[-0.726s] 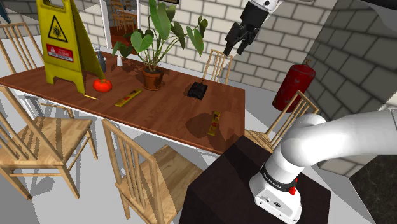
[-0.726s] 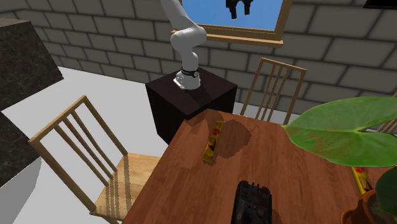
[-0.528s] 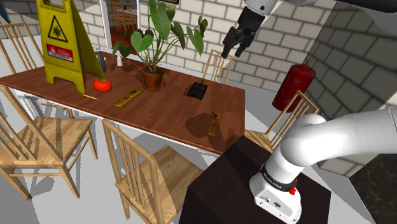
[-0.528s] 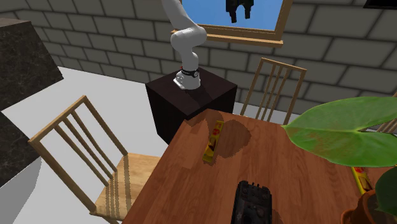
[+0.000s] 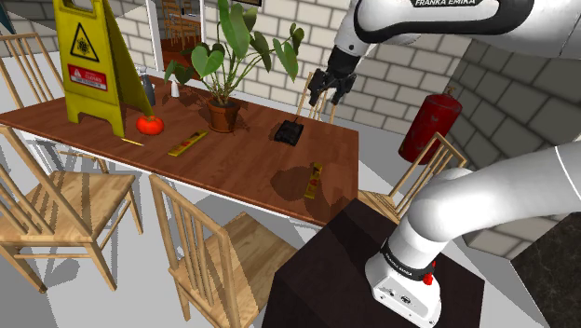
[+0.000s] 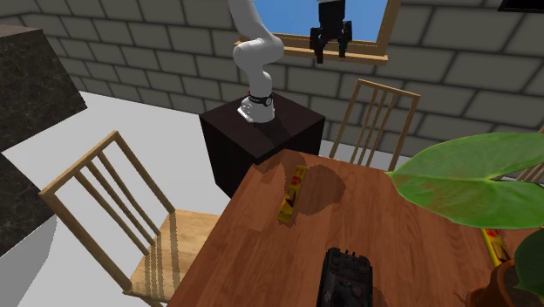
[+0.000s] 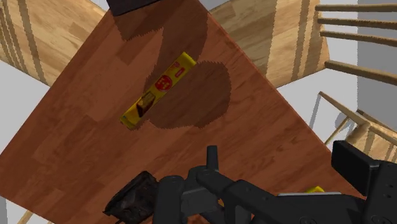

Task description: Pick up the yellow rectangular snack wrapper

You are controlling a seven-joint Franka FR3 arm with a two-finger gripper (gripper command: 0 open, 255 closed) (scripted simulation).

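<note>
- The dark boxy stand (image 5: 326, 270) is closest in the shoulder view. Its lower part is cut off by the frame, and the white arm (image 5: 438, 219) is bolted on top.
- The yellow wrapper (image 5: 314, 180) lies flat on the brown wooden surface (image 5: 233, 168), near the edge by the stand. It has a red patch, but the print is too small to read.
- In the wrist view a rounded shadow (image 7: 197, 95) sits right against the yellow wrapper's long side.
- Further along is a black thing (image 5: 289, 132), and honestly I can't tell what it is. The second exterior view chops it off at the bottom edge.
- The end effector (image 5: 326, 95) hangs up in the air, well apart from the yellow wrapper. Its fingers are spread with nothing between them.
- In the wrist view the black shapes along the bottom are a jumble, hard to sort out.
- The second wrapper (image 5: 187, 143) is past the middle of the surface. In the second exterior view only a sliver pokes out under a big leaf (image 6: 471, 174).
- The potted plant (image 5: 223, 65) comes next.
- Farthest is a yellow sign (image 5: 88, 61) with its top cut off, and a red round thing (image 5: 149, 124) just beside it.
</note>
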